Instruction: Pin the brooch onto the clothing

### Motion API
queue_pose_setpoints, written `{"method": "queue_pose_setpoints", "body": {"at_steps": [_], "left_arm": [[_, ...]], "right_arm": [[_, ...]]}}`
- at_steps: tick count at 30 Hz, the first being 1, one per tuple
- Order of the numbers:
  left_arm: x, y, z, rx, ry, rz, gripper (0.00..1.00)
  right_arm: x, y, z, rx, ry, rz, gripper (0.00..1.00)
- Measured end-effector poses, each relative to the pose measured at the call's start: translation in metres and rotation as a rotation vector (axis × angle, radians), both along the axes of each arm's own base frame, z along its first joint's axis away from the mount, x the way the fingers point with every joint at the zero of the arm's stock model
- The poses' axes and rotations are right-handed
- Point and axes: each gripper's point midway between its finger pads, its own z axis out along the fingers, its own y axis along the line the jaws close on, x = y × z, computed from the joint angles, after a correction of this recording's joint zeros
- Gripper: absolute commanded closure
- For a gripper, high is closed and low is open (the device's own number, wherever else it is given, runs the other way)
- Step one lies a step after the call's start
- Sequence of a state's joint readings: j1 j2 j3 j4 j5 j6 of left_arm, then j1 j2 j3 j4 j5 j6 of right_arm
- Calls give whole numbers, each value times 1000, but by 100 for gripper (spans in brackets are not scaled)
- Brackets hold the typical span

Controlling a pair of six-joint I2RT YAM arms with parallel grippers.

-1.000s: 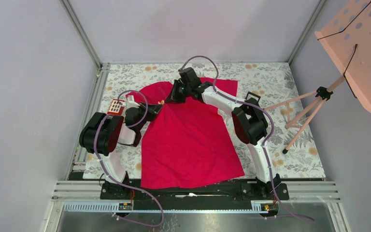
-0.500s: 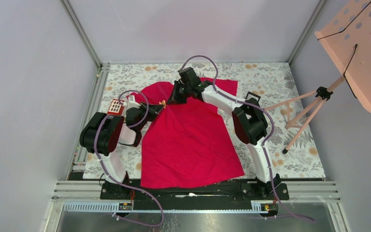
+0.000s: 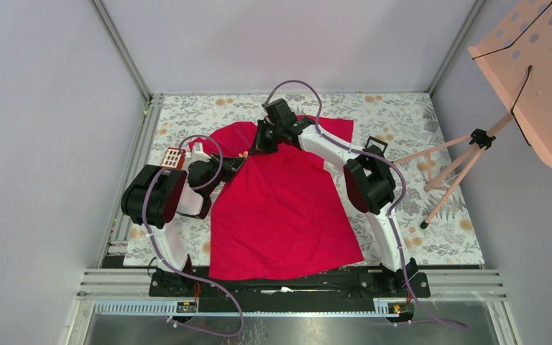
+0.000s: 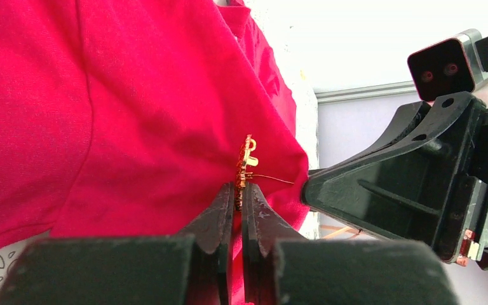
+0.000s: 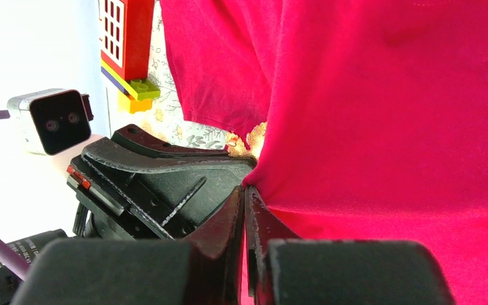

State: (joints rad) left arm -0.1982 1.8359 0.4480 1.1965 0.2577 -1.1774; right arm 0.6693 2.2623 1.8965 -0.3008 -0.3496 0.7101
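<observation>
While the left gripper (image 4: 240, 190) is clenched on the lower edge of the brooch (image 4: 246, 162), holding the small gold-and-orange ornament edge-on against a raised fold of the red clothing (image 3: 280, 208), the right gripper (image 5: 244, 192) is pinched tight on that fold of cloth just beside it. From the top camera, the two meet at about 11 o'clock on the clothing, the right gripper at 2 o'clock of the left one. A red toy block building (image 3: 173, 157) stands on the floral-covered bench (image 3: 417, 122) at 9 o'clock of the left gripper.
</observation>
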Motion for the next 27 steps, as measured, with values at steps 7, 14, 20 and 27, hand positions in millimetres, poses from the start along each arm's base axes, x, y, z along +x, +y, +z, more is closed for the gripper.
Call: {"method": "queue_pose_setpoints", "body": {"at_steps": [7,14,20,27], "left_arm": [[0,-1,-4,-25,25,6,100],[1,-2,-1,-50,17,8,100],[0,-3,-3,-51,25,7,100],[1,-3,-7,-50,34,7,100]], "right_arm": [[3,-11,-7,-70,-42,8,70],[-3,-24,-2,-129,-80,39,49],[-6,-36,20,-147,-142,33,44],[-10,-51,12,-196,-142,3,52]]}}
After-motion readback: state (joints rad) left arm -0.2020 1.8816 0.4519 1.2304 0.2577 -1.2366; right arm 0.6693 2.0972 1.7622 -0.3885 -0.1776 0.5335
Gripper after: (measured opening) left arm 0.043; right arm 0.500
